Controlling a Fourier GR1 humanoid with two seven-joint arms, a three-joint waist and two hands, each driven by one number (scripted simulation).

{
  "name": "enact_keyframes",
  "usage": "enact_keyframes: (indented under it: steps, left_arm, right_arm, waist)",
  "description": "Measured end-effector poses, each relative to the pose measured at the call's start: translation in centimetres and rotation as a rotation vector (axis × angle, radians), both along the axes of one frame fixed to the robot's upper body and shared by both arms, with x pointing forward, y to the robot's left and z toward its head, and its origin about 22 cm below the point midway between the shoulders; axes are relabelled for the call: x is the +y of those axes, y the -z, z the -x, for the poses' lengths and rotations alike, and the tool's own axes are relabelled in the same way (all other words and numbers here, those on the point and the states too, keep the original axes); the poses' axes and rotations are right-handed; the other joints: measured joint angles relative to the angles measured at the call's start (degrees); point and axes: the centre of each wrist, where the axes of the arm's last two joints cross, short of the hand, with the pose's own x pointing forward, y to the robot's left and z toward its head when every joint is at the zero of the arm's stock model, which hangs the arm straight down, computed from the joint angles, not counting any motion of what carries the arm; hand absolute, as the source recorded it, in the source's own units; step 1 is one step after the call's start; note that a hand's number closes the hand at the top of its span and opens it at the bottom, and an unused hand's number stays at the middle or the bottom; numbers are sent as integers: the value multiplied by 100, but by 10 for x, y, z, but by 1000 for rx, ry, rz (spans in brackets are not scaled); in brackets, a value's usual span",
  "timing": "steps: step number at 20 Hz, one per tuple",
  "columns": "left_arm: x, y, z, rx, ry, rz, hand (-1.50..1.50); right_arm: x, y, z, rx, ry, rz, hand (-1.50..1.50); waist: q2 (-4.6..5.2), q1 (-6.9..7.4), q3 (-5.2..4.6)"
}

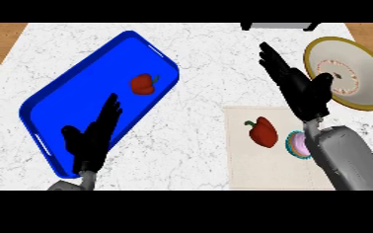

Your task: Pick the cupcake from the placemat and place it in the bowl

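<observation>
The cupcake (297, 143), pink-topped with a teal wrapper, sits on the beige placemat (255, 170) at the lower right, partly hidden by my right forearm. The bowl (357, 95), cream with a gold rim, lies at the right edge, beyond the mat. My right hand (295, 84) hovers open over the counter between the mat's far edge and the bowl, fingers straight and pointing away. My left hand (94, 135) is open at the lower left, fingers up, over the near end of a blue tray.
A red bell pepper (264, 132) lies on the placemat just left of the cupcake. A long blue tray (65, 94) slants across the left side with a smaller red pepper (144, 84) on it. A dark object (280, 25) stands at the counter's far edge.
</observation>
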Motion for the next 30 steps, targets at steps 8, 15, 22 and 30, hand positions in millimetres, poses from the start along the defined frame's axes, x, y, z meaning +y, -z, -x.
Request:
enact_keyframes:
  steps: [8,15,22,30]
  left_arm:
    - [64,-40,-21,-154,-130,-193,0]
    - [102,-54,-13,-167,-210,-267,0]
    - [103,-70,-20,-194,-177,-270,0]
    - [94,-71,-27,-212,-136,-265,0]
  right_arm:
    - [-85,-69,9,-255,43,326,-150]
    - [-136,-32,77,-217,329,553,-150]
    - [-135,-37,157,-219,399,630,-150]
    - [-131,-101,165,-186,429,695,-150]
  waist:
    - [-152,-292,54]
    - [-205,-564,102]
    - [-130,-362,108]
    - [-72,-97,107]
